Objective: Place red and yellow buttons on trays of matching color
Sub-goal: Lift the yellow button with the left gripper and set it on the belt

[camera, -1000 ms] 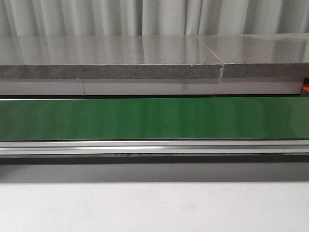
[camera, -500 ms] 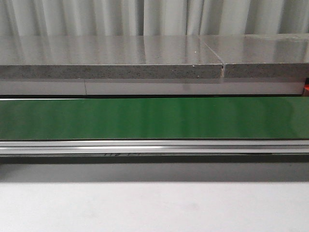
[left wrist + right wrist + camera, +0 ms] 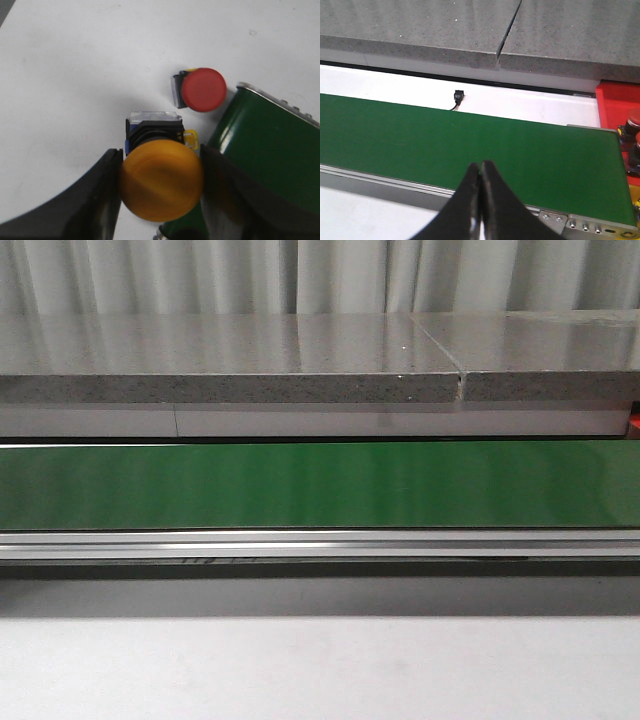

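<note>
In the left wrist view my left gripper (image 3: 160,165) is shut on a yellow button (image 3: 161,184), one finger on each side of its round cap; its black and blue body points away from the fingers. A red button (image 3: 202,89) lies on its side on the white surface just beyond it. My right gripper (image 3: 480,169) is shut and empty, hovering over the near edge of the green belt (image 3: 445,135). A red tray (image 3: 616,97) shows past the belt's end, with a red-capped button (image 3: 633,122) at the frame's edge. I see no yellow tray for certain.
The rounded end of the green conveyor (image 3: 265,145) sits right beside the left fingers. In the front view the belt (image 3: 320,485) runs across, with grey stone slabs (image 3: 230,355) behind and white table (image 3: 320,670) in front. A small black connector (image 3: 457,95) lies behind the belt.
Faint marks under the belt's front rail have drifted left. Nothing else differs in the front view, and no gripper shows in it.
</note>
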Controlling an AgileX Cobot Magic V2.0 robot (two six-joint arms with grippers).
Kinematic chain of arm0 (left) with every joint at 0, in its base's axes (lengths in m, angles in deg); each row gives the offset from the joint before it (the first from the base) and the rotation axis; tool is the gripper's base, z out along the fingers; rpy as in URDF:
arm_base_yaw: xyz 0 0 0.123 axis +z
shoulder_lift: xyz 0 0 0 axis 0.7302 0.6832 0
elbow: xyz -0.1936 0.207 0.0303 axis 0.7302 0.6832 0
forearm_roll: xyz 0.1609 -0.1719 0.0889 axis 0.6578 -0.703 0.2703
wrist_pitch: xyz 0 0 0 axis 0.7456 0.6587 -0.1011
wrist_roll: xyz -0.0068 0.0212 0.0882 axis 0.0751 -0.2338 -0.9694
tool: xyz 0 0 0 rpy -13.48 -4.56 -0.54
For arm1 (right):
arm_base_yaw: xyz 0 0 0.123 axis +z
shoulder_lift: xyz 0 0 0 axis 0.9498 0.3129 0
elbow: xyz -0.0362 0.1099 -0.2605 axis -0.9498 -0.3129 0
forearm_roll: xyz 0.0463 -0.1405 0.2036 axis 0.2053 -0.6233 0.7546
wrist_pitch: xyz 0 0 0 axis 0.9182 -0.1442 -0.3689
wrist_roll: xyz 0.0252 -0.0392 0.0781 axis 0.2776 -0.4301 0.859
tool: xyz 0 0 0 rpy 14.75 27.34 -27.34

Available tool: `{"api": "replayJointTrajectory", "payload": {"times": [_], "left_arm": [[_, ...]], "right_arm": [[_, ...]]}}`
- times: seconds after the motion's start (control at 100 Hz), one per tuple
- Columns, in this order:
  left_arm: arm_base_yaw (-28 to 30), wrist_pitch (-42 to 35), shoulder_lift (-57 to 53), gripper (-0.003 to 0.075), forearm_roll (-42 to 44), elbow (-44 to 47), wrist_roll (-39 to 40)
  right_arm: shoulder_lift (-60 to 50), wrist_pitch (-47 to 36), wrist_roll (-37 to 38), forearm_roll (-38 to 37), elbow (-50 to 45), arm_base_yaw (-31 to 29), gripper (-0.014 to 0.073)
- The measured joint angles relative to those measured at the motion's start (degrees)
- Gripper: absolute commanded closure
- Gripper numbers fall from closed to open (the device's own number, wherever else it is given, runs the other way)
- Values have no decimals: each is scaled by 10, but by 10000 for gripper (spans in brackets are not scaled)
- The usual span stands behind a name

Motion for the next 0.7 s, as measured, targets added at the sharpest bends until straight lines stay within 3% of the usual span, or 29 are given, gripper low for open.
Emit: {"api": "replayJointTrajectory", "payload": {"times": [0.22, 0.51, 0.7], "left_arm": [[-51, 5, -61, 512, -1, 37, -16], [-138, 27, -43, 512, -1, 40, -19], [-156, 34, -23, 512, -1, 42, -20]], "right_arm": [[0, 0, 0, 0, 0, 0, 659], [0, 0, 0, 0, 0, 0, 659], [0, 0, 0, 0, 0, 0, 659]]}}
